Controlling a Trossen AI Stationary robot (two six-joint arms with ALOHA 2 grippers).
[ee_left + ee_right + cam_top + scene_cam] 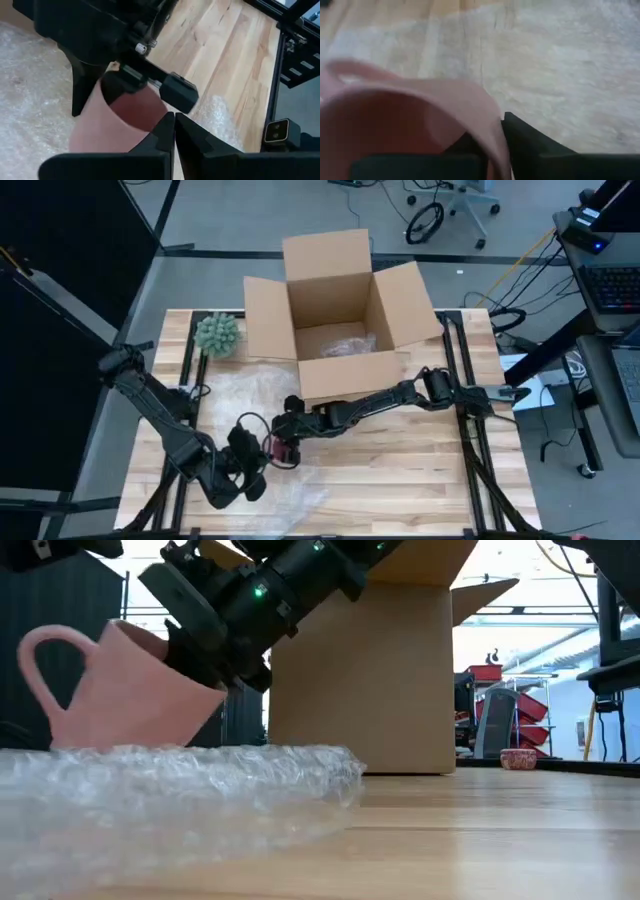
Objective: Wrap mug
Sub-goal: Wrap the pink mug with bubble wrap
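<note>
A pink mug sits tilted over the sheet of bubble wrap, its handle toward the table's left and its mouth up and to the right. My right gripper reaches in from the right and is shut on the mug's rim. My left gripper is shut and hovers just on the near side of the mug, fingertips close to its rim. The bubble wrap lies spread on the table's left half. My right gripper grips the mug's rim on the side away from the handle, one finger inside the mug and the other finger outside the wall. It comes slanting down from the table's right. The mug tilts, its base down at the bubble wrap. My left gripper's shut fingertips are close to the mug's rim; I cannot tell whether they touch it.
An open cardboard box stands at the table's far edge with a wrapped item inside. A green spiky ball lies left of the box. Bare wood shows on the near right.
</note>
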